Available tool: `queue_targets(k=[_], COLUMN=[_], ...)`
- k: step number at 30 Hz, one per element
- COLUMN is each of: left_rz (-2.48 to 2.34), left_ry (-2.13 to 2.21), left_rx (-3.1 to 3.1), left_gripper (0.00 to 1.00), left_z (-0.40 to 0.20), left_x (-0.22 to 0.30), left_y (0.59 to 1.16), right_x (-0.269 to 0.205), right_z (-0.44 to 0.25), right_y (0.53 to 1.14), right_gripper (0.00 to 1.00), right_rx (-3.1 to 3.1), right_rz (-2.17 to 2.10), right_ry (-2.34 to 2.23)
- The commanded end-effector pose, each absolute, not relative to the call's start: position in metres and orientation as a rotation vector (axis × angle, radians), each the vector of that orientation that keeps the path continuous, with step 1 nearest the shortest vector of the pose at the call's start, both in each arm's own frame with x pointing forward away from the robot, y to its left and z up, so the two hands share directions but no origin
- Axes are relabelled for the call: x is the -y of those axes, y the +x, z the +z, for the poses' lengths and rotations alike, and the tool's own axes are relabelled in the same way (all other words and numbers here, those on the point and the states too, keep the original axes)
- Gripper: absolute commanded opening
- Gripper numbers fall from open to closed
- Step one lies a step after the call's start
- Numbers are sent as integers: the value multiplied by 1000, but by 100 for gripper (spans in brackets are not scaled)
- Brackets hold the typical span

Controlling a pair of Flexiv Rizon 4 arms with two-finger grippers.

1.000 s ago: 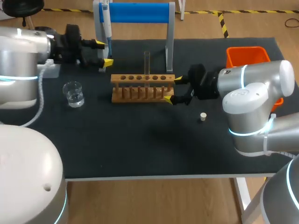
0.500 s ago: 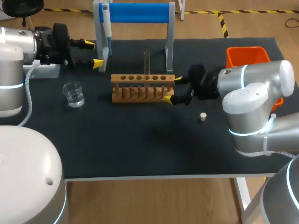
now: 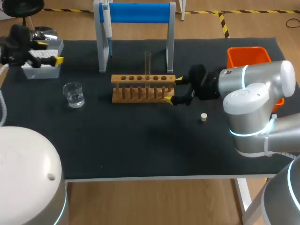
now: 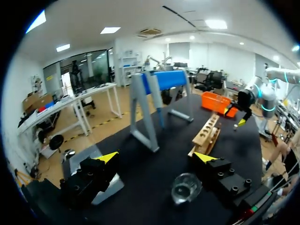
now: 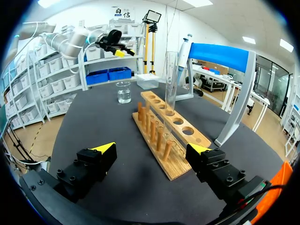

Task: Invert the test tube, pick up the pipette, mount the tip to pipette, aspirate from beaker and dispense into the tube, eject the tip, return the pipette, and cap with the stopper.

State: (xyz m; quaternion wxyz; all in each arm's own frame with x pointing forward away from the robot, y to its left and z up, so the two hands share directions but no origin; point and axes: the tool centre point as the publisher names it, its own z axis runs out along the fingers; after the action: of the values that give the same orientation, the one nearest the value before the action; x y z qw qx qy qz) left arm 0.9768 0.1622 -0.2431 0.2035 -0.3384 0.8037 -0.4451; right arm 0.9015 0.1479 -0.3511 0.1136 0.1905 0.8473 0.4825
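I log the black counter [image 3: 140,150] with the blue-barred stand [image 3: 136,12] at its far side. The wooden rack [image 3: 140,89] sits in front of it. An orange bin [image 3: 248,56] stands far right.

The right tool [image 3: 172,89] is spread wide at the rack's right end, gripping nothing. The left tool [image 3: 50,52] is spread and empty over the tip box [image 3: 42,68] at the far left.

- **Beaker** [image 3: 74,94]: holds clear liquid, left of the rack.
- **Test tube** [image 3: 147,63]: upright in the rack.
- **Pipette** [image 3: 107,28]: hangs on the stand's left side. Its print is too small to read.
- **Stopper** [image 3: 204,117]: lies on the counter near the right tool.
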Motion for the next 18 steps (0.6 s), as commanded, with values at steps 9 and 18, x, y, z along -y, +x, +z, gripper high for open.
queue_targets(k=[9, 18], left_rz=[-1043, -1027], left_ry=[-1183, -1216], left_rx=[-2128, -2100], left_gripper=[100, 100], left_z=[-245, -244], left_x=[-226, -231], left_y=[940, 939], right_x=[-147, -147], right_z=[-351, -351], right_y=[901, 901], right_gripper=[100, 100], right_rx=[-2487, -2487], right_rz=[1417, 1417], right_ry=[558, 558])
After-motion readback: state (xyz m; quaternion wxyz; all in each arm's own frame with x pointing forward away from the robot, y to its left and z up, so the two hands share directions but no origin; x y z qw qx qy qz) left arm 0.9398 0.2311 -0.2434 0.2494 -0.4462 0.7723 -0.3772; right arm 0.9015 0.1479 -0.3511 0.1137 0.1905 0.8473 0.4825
